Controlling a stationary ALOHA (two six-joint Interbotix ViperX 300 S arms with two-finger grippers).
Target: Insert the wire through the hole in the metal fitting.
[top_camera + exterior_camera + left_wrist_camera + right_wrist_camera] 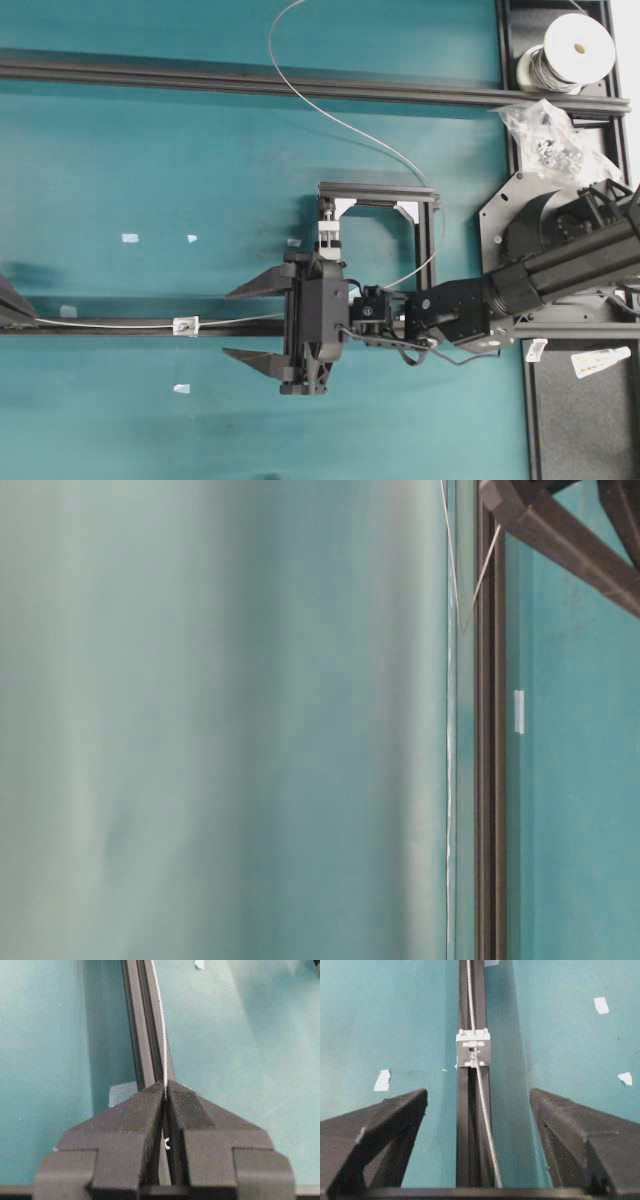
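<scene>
The thin silvery wire (pixel 330 118) curves down from the back, then runs along a black rail (pixel 120 327). On that rail sits the small silver metal fitting (pixel 186 325). In the right wrist view the wire (pixel 482 1105) enters the hole (pixel 474 1052) of the fitting (pixel 473 1049) and comes out on its far side. My right gripper (pixel 228 324) (pixel 477 1096) stands open, straddling rail and wire just short of the fitting, touching neither. My left gripper (pixel 12 305) (pixel 165 1092) is at the far left edge, shut on the wire (pixel 161 1020) above the rail.
A wire spool (pixel 575 50) and a bag of small parts (pixel 550 135) lie at the back right. A black frame (pixel 380 190) with a white clamp block (pixel 328 235) stands behind my right wrist. Small white tape scraps (pixel 130 238) dot the teal table. A long rail (pixel 250 85) crosses the back.
</scene>
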